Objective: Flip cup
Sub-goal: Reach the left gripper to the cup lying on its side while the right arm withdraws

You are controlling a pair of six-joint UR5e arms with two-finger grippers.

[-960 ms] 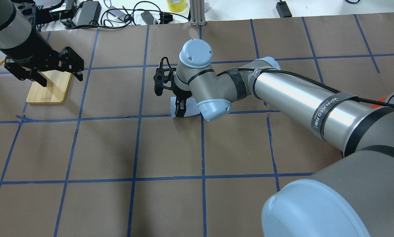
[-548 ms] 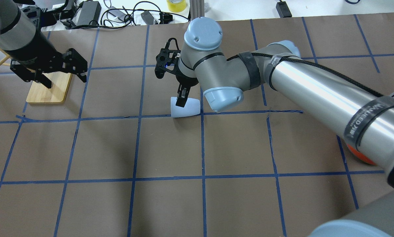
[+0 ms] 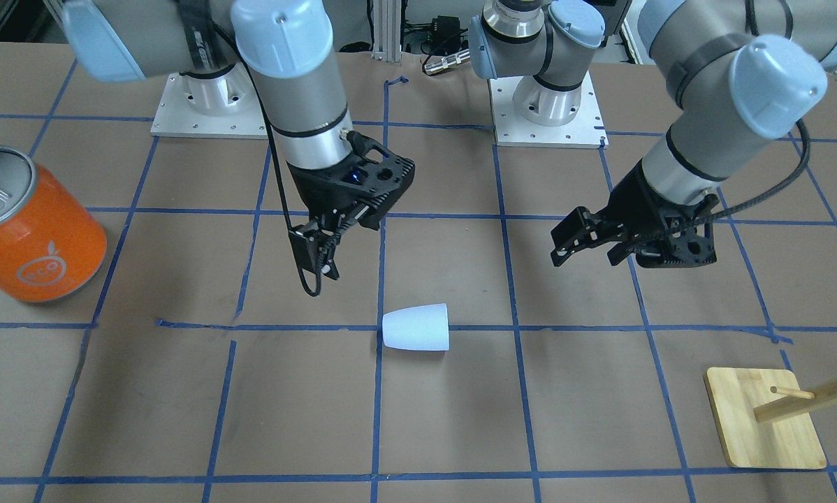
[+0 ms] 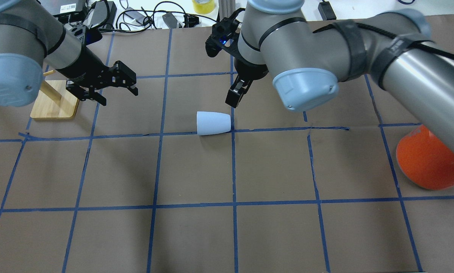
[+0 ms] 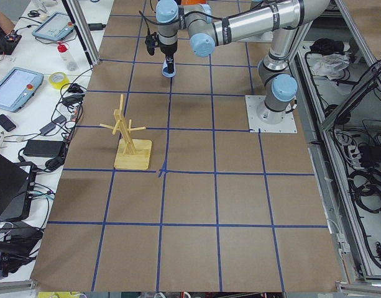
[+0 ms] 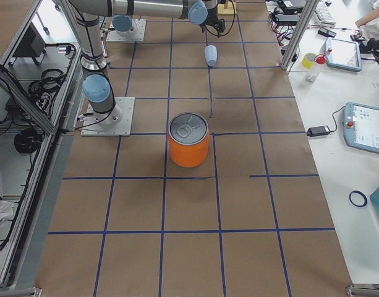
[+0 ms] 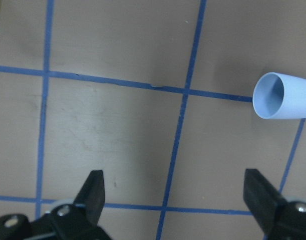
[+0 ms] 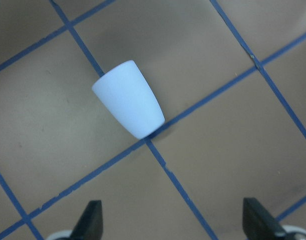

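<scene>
Hovering my right hand (image 4: 236, 93), fingers apart and empty, raised near the cup (image 4: 213, 123).
The cup is lying sideways on the worktop (image 4: 193, 235), mouth facing my left hand (image 4: 113, 89), also spread; the flip looks unfinished, so I'm likely needing a grip across its wall next.

The right gripper (image 4: 234, 94) has let go of the cup (image 4: 213, 123) and risen clear. The left gripper (image 4: 118, 93) has moved nearer the cup.

Silver arms (image 4: 431, 83), pale-blue caps (image 4: 306, 87) — black cables (image 4: 446, 54)
</scene>
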